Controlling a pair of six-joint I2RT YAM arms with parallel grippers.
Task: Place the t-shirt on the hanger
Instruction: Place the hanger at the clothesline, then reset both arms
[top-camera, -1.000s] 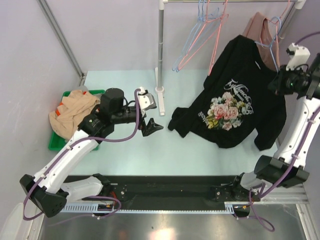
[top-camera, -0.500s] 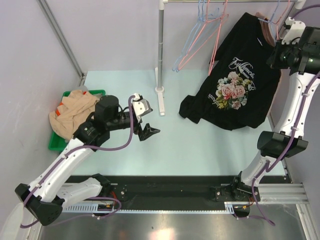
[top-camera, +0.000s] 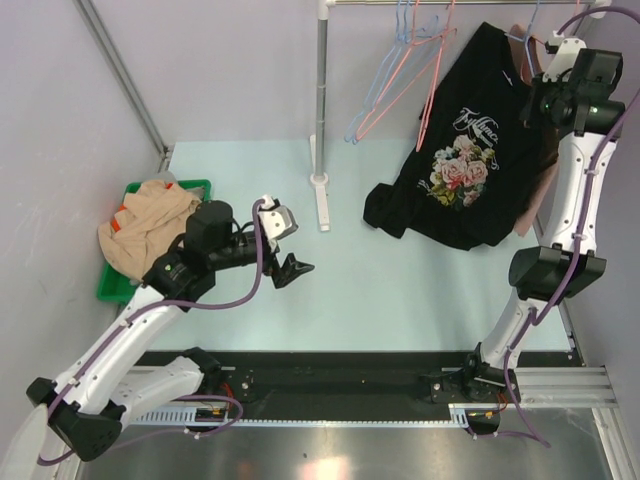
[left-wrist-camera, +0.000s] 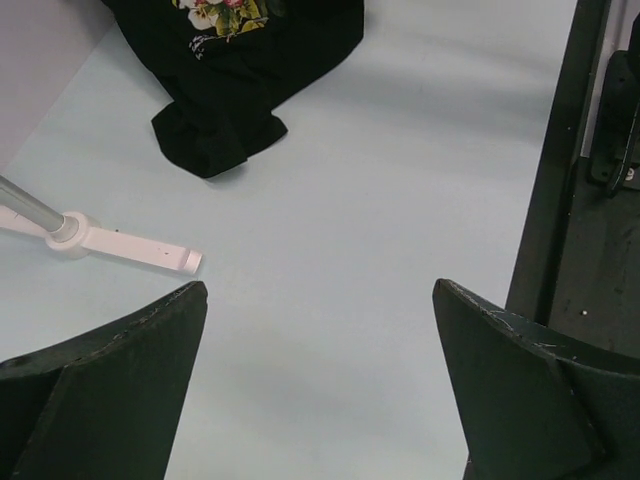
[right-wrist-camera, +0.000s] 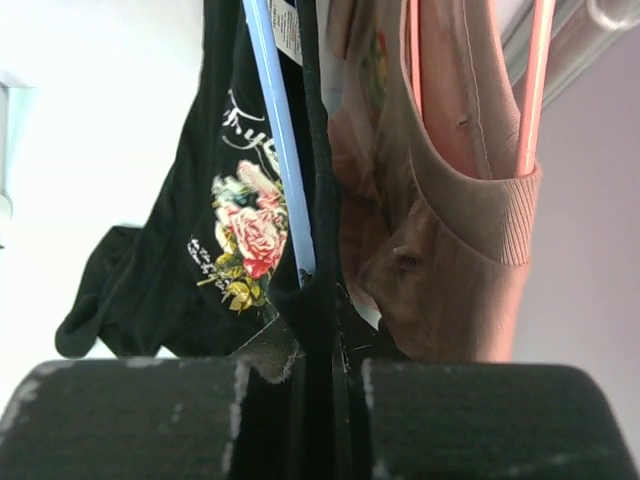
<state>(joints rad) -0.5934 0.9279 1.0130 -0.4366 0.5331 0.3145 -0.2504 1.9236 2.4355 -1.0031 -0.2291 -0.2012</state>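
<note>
At the table's left edge a green plastic bin (top-camera: 112, 285) holds a crumpled tan garment (top-camera: 145, 225). Just right of it the left gripper (left-wrist-camera: 320, 292) hovers over bare tabletop, its 2 fingers spread wide and holding nothing; it has drawn back toward the near-left corner. The white rack pole (top-camera: 321, 100) stands at the far edge, with pink wire hangers (top-camera: 430, 70) on the metal rail (top-camera: 480, 3).

The black short-sleeved t-shirt with a rose print (top-camera: 470, 170) has moved toward the far side in the last second: its collar is now up by the rail at the far-right corner, though its hem is still bunched on the table. The right gripper (right-wrist-camera: 318, 340) is pressed together on the collar cloth, where the thin light-blue wire hanger (right-wrist-camera: 275, 120) runs into the same pinch. The shirt looks threaded, with hanging on the rail probably next. Room is tight there: a dusty-pink shirt (right-wrist-camera: 440, 200) hangs just beside it. The table's middle is open.
</note>
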